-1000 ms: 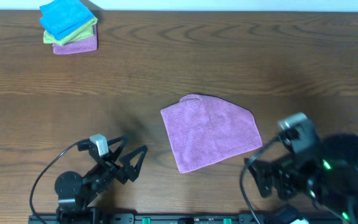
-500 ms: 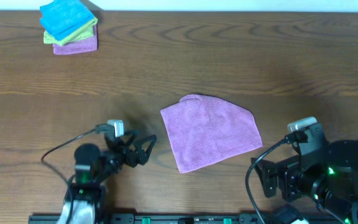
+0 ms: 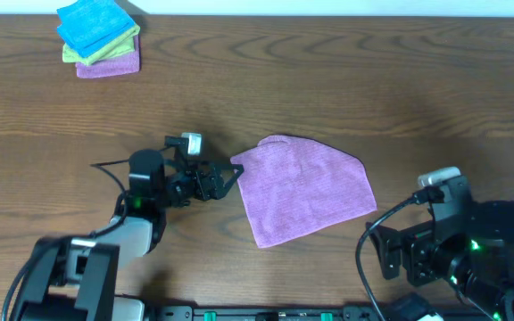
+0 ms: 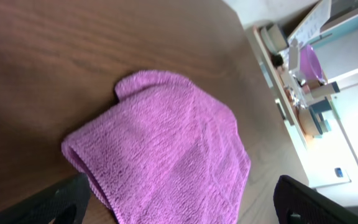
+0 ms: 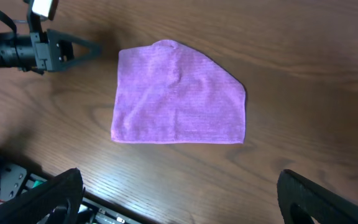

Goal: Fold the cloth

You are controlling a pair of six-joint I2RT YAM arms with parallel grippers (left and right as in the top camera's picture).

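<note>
Overhead: cloth [image 3: 306,201] flat, right of worktop [image 3: 346,80] centre, nearer front edge. Left claw [image 3: 224,181] wide, tips just beside cloth's left corner; cloth lies to its right.
Left wrist: that corner sits just ahead, betw. spread fingers.
Right wrist: right claw [image 5: 179,186] wide, well apart from cloth. Left arm nearer.

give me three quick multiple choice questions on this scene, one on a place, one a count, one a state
1. Where on the table is the stack of folded cloths?
A) far left corner
B) near right edge
C) the middle

2. How many cloths are in that stack?
A) two
B) three
C) five

3. How is the left gripper?
A) shut on a cloth
B) open, by the left corner of the cloth
C) shut over the stack

Answers: 1 A, the overhead view shows it top left. 2 B, there are blue, green and purple layers. 3 B, the fingers are spread wide.
</note>
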